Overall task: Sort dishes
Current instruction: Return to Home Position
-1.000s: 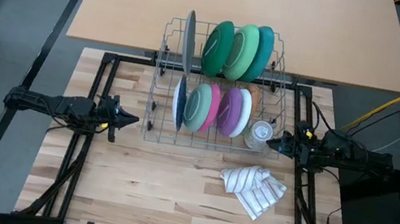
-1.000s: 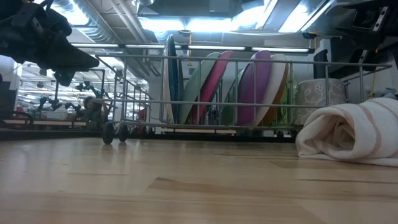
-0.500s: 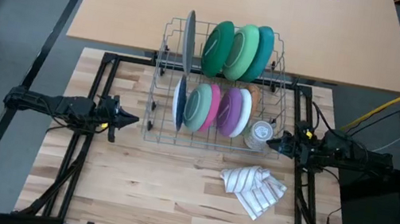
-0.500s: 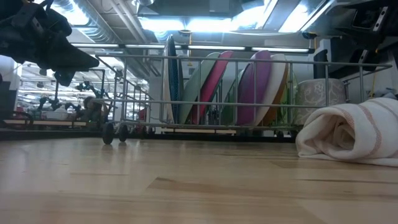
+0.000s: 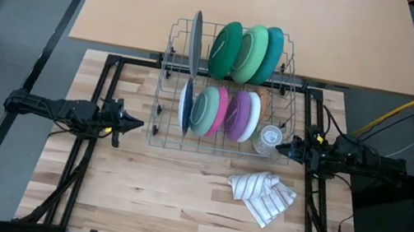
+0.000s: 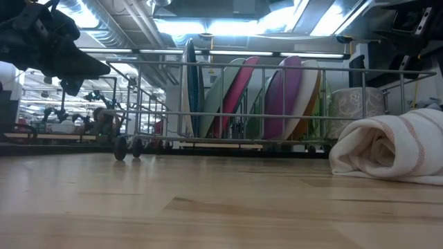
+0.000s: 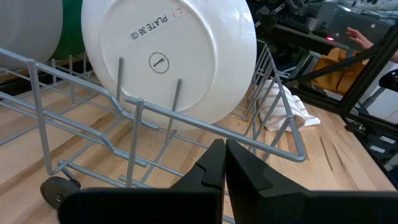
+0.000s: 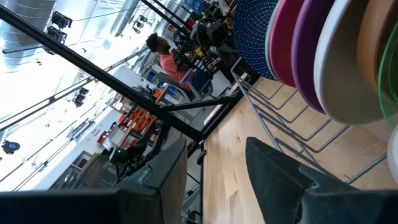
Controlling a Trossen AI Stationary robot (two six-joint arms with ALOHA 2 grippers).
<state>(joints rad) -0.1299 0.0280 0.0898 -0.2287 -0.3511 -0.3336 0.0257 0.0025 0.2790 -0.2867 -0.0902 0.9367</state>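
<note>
All dishes [image 5: 216, 111] stand on edge in the dish rack [image 5: 186, 144], none beside it: sorting appears complete. Left pincer [image 5: 137, 124], fingers together, and right pincer [image 5: 278, 148], fingers apart, flank the dish rack, both empty

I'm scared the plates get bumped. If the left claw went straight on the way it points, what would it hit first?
Probably the wire side of the dish rack, right ahead of the shut left claw. Behind those wires stands a plate, white side facing it. Depth is unclear.
</note>
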